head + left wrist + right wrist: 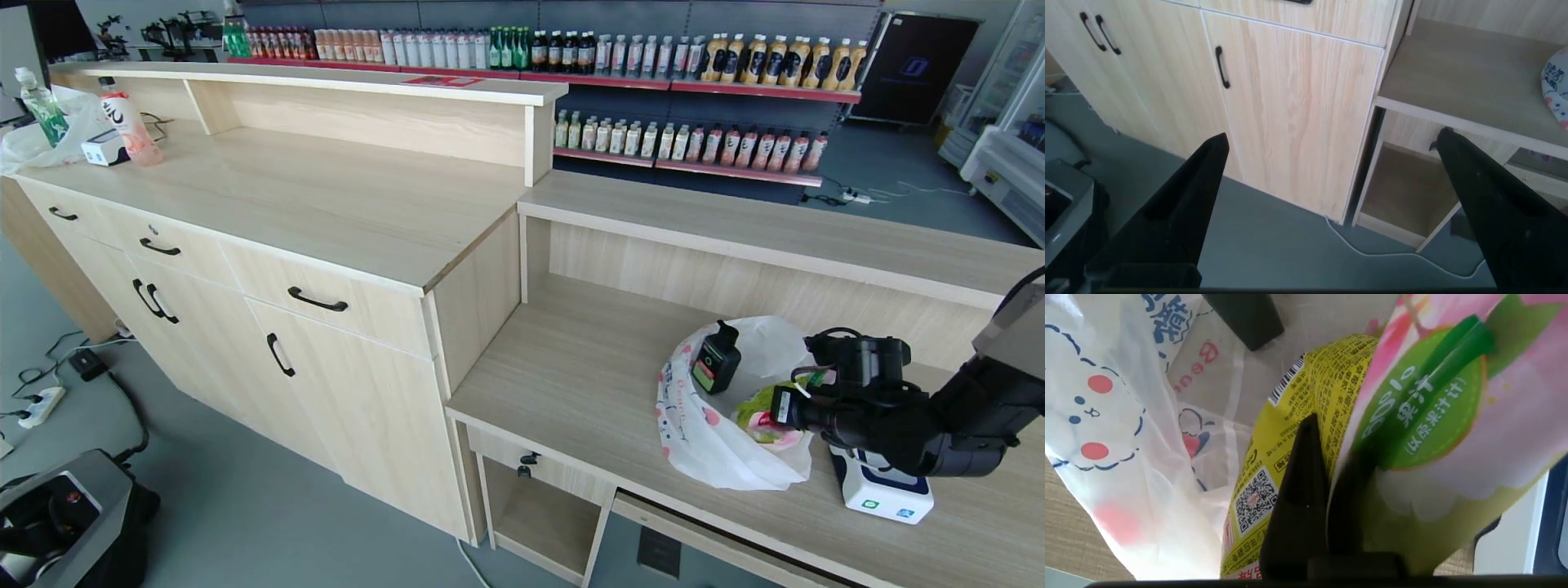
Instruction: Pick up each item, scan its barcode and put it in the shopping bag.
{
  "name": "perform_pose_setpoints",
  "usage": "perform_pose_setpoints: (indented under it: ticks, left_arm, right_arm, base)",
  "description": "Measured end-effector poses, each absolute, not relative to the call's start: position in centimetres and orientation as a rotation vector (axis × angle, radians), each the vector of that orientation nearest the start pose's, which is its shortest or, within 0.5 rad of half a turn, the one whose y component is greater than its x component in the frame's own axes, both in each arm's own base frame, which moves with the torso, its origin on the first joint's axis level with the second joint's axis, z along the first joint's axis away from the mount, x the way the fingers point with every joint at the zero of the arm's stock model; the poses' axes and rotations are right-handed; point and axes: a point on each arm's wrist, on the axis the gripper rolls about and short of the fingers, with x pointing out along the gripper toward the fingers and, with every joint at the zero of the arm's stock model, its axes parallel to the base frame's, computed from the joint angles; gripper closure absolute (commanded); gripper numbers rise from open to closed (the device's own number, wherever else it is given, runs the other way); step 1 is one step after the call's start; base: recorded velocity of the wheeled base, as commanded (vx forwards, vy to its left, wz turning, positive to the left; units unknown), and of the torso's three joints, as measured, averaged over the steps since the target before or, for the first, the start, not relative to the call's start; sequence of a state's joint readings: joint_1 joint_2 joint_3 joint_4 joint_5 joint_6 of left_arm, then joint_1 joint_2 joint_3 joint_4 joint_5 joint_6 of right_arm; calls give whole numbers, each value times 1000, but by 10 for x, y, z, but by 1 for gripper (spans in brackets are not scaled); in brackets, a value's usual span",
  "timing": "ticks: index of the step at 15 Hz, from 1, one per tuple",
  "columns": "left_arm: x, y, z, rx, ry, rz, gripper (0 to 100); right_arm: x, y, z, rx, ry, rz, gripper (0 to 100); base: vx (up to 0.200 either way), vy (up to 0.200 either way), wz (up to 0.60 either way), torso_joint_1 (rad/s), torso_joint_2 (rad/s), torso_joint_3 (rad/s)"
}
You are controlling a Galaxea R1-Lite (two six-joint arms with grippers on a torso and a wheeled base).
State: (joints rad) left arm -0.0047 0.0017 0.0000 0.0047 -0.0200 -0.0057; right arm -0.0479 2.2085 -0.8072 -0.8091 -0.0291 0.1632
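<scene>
shopping bag (702, 445) on lower counter (571, 367), packet (759, 408) in its mouth, black item inside at its left, box (886, 494) just right

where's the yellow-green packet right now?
Head view, right side: the yellow-green packet is in the right tool over the shopping bag on the lower counter, beside the white box.

R claw (785, 406) gripping snack pack (755, 414), at bag (700, 447)
</scene>
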Motion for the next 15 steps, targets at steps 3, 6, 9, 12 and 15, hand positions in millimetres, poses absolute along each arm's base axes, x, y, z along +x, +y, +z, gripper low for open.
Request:
perform_pose_setpoints:
  ticks: [3, 6, 9, 12, 15]
  left_arm:
    - [-23, 0, 75, -6, 6, -24, 0]
    - [-23, 0, 75, -6, 6, -24, 0]
    - [-23, 0, 75, -6, 6, -24, 0]
    - [-23, 0, 75, -6, 6, -25, 0]
    - [-23, 0, 75, -6, 6, -24, 0]
  right_arm:
    - [370, -18, 25, 164, 579, -122, 0]
    - [372, -18, 28, 162, 560, -119, 0]
    - [374, -18, 40, 114, 505, -90, 0]
    - [374, -14, 60, 99, 446, -32, 0]
    - [375, -8, 85, 53, 341, 43, 0]
  base:
    - [0, 0, 0, 0, 0, 0]
    - [0, 0, 0, 0, 0, 0]
    - [0, 0, 0, 0, 0, 0]
    - [0, 0, 0, 0, 0, 0]
    - [0, 0, 0, 0, 0, 0]
